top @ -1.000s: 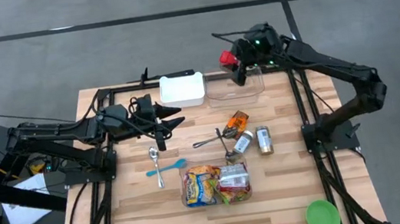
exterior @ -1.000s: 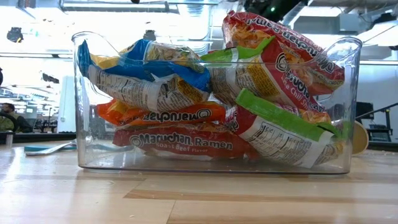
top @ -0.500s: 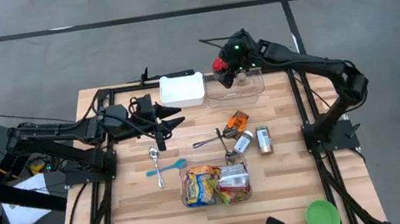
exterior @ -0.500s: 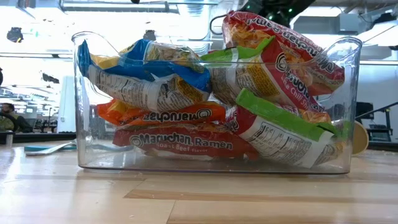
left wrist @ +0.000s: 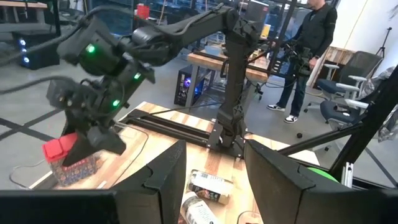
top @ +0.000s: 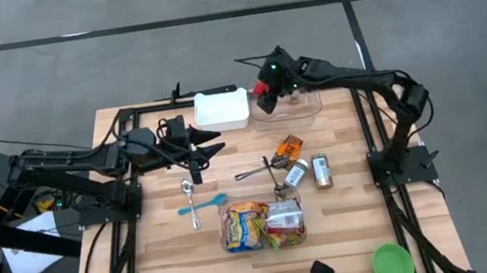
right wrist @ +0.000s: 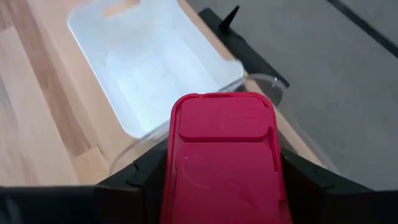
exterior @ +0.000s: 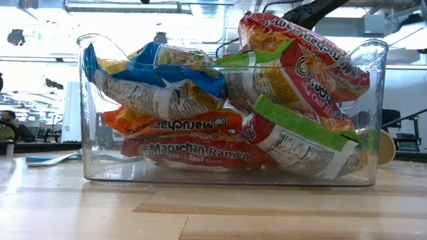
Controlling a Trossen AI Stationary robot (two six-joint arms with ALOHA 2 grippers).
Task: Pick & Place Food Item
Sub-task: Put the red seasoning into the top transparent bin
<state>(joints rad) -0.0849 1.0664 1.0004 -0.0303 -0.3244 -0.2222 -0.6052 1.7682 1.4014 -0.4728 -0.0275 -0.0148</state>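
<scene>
My right gripper (top: 264,91) is shut on a small clear jar with a red lid (right wrist: 224,155). It hangs at the table's far side, over the end of a clear bin (top: 294,108) that stands beside a white bin (top: 221,109). The left wrist view shows the jar (left wrist: 76,168) tilted, with speckled contents, under that gripper. My left gripper (top: 214,141) waits open and level over the table's left middle, with nothing between its fingers (left wrist: 163,182). My right gripper pinches the jar between its two fingers, which stand on either side of the red-lidded end (right wrist: 186,174). The fingers slant down from the table's right toward the far left. The jar is lifted clear and tilted, above the clear bin's rim (right wrist: 267,84).
A clear bin of ramen packets (top: 263,225) stands near the front edge and fills the low view (exterior: 227,113). Two spoons (top: 197,202), tongs (top: 262,167), an orange packet (top: 292,146) and small cans (top: 322,170) lie mid-table. A green bowl (top: 392,263) sits at the front right.
My right gripper has carried the jar down and toward the table's left, to over the clear bin's left end, rolling a little on the way. The jar stays between its fingers.
</scene>
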